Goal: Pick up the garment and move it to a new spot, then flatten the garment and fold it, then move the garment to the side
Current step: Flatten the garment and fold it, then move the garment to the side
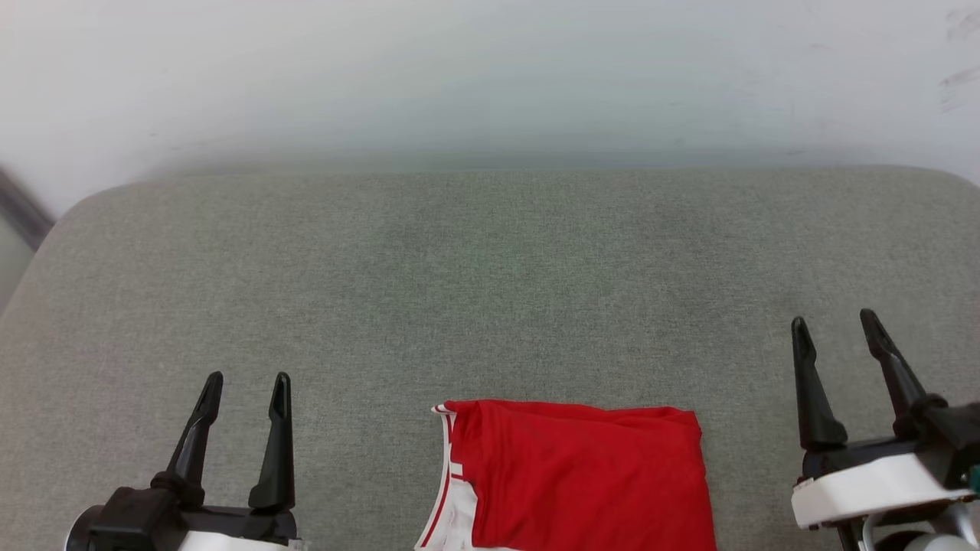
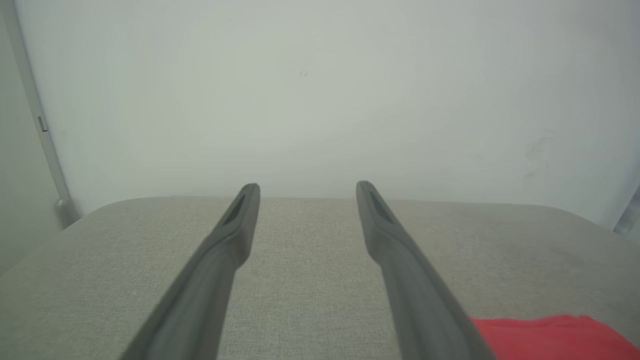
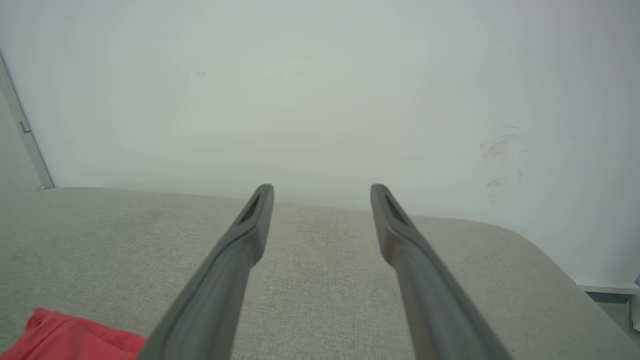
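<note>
The garment [image 1: 586, 478] lies folded into a red rectangle at the near middle of the grey cushioned surface [image 1: 490, 268], with white fabric and red-and-white trim showing along its left edge. Its lettering is hidden. My left gripper [image 1: 246, 378] stands open to the garment's left, apart from it, nothing between its fingers. My right gripper [image 1: 834, 320] is open to the garment's right, also apart. A red corner of the garment [image 2: 550, 337] shows at the lower right of the left wrist view, beside the left gripper [image 2: 307, 186]. Another red corner [image 3: 70, 337] appears lower left of the right gripper [image 3: 322, 187].
A pale wall [image 1: 490, 76] rises straight behind the grey surface. The surface has rounded far corners, and its left edge [image 1: 31, 260] drops off beside a dark strip. Bare grey fabric spreads beyond the garment and both grippers.
</note>
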Tool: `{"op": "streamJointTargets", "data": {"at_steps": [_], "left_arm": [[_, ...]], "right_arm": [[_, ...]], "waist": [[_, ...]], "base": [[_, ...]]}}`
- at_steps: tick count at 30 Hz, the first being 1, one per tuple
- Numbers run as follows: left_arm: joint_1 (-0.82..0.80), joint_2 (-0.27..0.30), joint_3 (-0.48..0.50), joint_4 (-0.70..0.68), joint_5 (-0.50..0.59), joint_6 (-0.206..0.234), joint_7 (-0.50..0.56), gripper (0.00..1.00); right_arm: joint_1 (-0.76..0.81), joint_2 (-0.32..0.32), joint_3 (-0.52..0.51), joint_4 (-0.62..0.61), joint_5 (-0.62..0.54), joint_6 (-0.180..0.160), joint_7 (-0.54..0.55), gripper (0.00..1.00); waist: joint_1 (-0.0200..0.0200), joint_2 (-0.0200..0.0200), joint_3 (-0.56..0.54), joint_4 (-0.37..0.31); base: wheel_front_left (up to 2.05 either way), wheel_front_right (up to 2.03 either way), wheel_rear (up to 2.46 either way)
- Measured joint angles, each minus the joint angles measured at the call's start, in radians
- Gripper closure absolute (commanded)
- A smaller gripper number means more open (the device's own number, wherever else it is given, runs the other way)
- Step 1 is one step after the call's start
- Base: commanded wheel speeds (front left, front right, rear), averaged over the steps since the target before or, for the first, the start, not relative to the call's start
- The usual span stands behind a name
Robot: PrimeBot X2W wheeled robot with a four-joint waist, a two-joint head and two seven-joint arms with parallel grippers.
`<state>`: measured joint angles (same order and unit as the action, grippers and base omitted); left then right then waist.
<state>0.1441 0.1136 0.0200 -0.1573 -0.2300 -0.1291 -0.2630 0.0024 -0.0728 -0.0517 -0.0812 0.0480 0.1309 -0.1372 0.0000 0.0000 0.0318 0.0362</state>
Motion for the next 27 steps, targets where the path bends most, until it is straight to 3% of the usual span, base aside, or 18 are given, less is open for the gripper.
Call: {"op": "streamJointTargets", "data": {"at_steps": [20,27], "left_arm": [[0.011,-0.007,-0.001,-0.001,0.032,0.000,0.000,0.00],[0.004,-0.009,-0.008,-0.002,0.032,0.000,0.000,0.00]], "right_arm": [[0.059,0.020,0.039,-0.010,-0.014,0.000,-0.056,0.00],[0.058,0.001,0.086,-0.031,-0.003,0.001,0.074,0.00]], "waist": [[0.0000,0.0000,0.005,0.000],[0.0000,0.0000,0.025,0.002]], "base": [[0.00,0.00,0.00],[0.00,0.00,0.00]]}}
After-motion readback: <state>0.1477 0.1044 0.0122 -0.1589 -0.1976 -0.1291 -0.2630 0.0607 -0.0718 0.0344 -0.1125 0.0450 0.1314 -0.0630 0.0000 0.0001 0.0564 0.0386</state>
